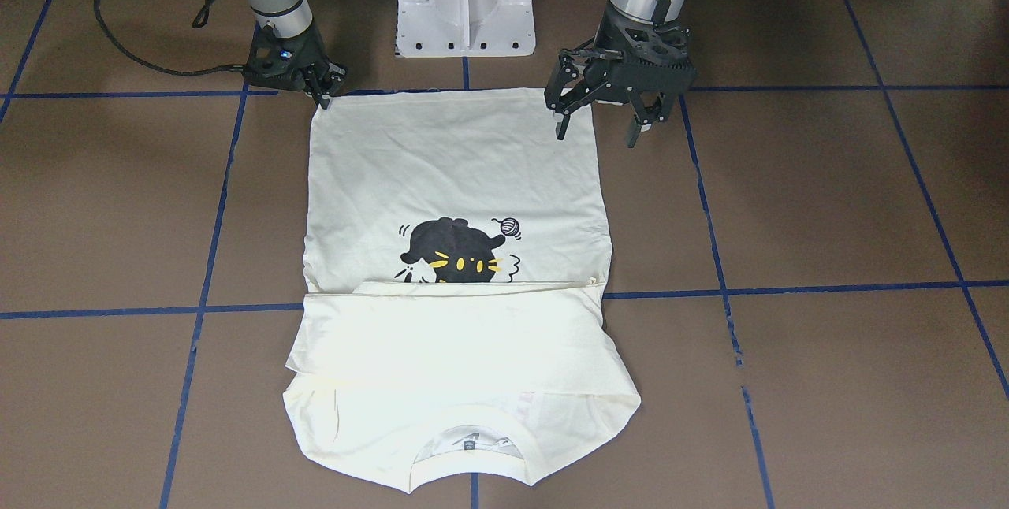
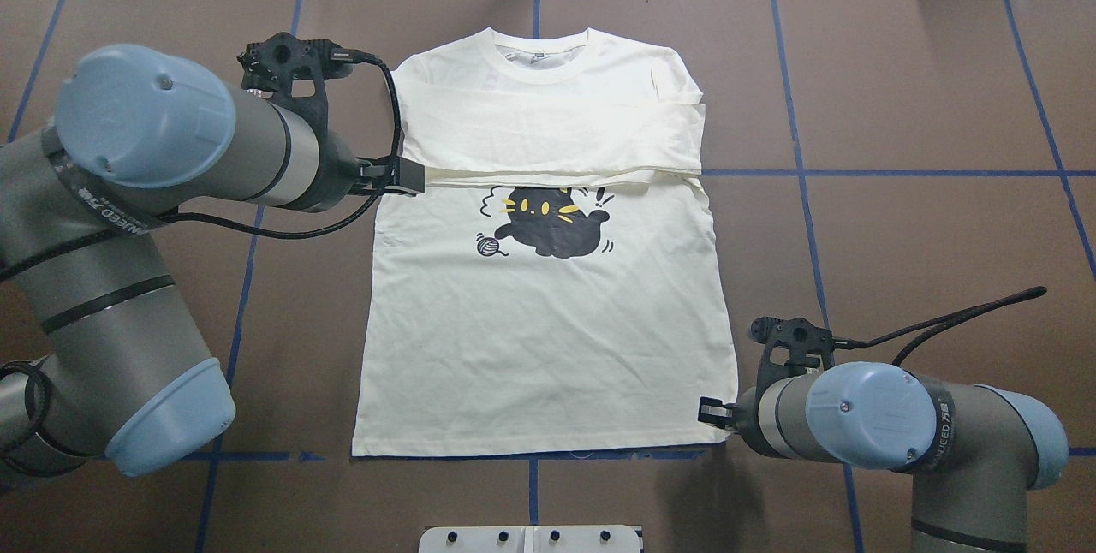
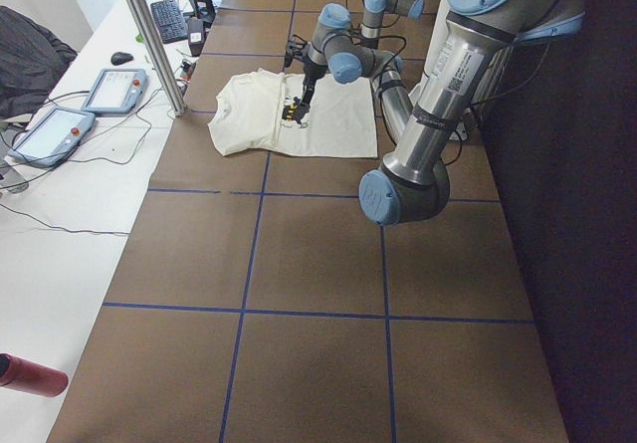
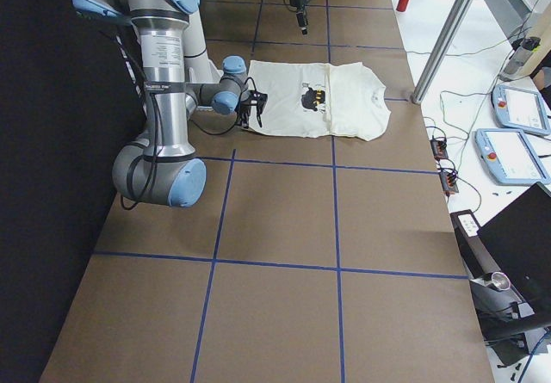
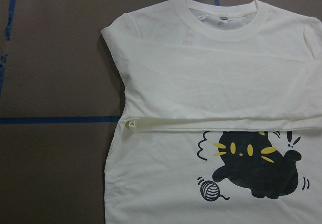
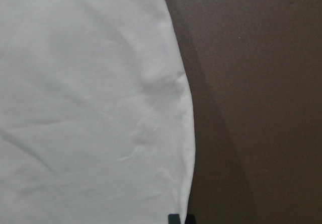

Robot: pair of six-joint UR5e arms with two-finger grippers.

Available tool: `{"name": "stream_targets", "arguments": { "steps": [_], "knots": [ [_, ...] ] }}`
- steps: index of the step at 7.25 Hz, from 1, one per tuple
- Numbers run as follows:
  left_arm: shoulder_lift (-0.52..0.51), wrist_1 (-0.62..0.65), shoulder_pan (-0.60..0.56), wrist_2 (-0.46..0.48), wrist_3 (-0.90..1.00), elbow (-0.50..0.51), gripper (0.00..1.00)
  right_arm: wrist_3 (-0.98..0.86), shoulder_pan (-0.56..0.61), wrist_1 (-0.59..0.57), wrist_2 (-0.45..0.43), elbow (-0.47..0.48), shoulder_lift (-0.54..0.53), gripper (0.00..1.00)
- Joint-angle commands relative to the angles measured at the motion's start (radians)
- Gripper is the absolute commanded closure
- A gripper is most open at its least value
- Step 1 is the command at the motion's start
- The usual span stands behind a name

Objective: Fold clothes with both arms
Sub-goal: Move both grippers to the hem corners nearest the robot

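Brown, blue-taped desk carries the T-shirt flat at its middle, print side up, with the sleeves laid across the chest just above the cat print. Its long axis runs straight away from the robot: hem nearest the base, collar at the far end.

That axis is what the coming fold turns on, as I read it — the hem has to be lifted by its two corners and carried away from the robot toward the collar. The arms stand unequally to that job. The right tool is down at desk level on the hem's right-hand corner, its fingers drawn narrow with the tips all but together. Its wrist view shows the fabric's border running to those tips, but whether cloth is pinched between them I cannot tell. The left tool is spread wide and holds nothing. It hangs well above the desk — its own camera takes in collar, sleeves and cat print at once. In the front view it lines up over the hem's other corner, though from that height I cannot tell how truly it stands over it.

The right arm is therefore nearer its grip; the left would need to come down to its corner before the lift could be even. A lopsided lift would likely skew the fold and drag the sleeves.
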Motion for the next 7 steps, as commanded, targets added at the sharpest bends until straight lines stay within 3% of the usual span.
{"name": "stream_targets", "arguments": {
  "steps": [1,5,7],
  "knots": [
    [0.140,-0.124,0.036,-0.005,-0.130,-0.003,0.00,0.001,0.011,0.000,0.002,0.042,0.008,1.00],
    [0.203,-0.123,0.339,0.030,-0.506,0.005,0.00,-0.001,0.024,0.011,0.004,0.064,0.016,1.00],
    [0.210,-0.117,0.404,0.085,-0.576,0.032,0.05,-0.001,0.028,0.011,0.004,0.065,0.018,1.00]
  ]
}}
